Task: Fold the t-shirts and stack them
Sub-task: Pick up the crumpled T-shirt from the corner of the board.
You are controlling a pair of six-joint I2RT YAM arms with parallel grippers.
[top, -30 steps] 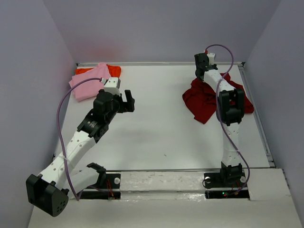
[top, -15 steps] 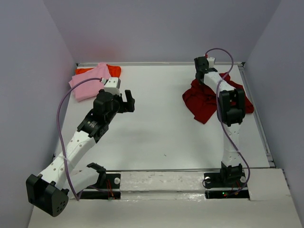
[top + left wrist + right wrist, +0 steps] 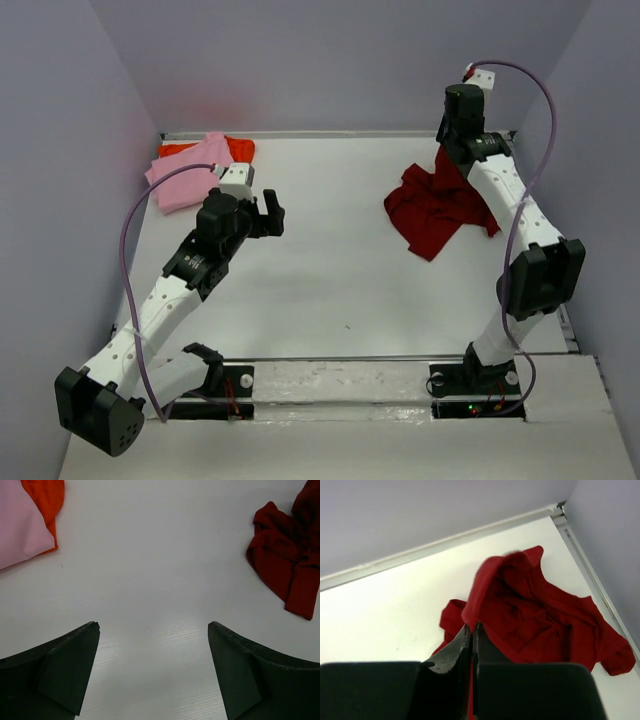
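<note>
The right gripper pinches a raised fold of the crimson t-shirt; the left gripper is spread and empty. The cloth is likely light and limp: grasp it at the hem corners.

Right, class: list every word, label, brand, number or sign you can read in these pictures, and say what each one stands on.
None can be read in any view.
The crimson shirt, pink shirt and orange-red shirt are plain where they show.
The table bears no marking.

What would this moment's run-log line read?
right jaws: shut on crimson t-shirt, edge raised | left jaws: open, above table | pink t-shirt atop orange t-shirt, far-left corner
</note>
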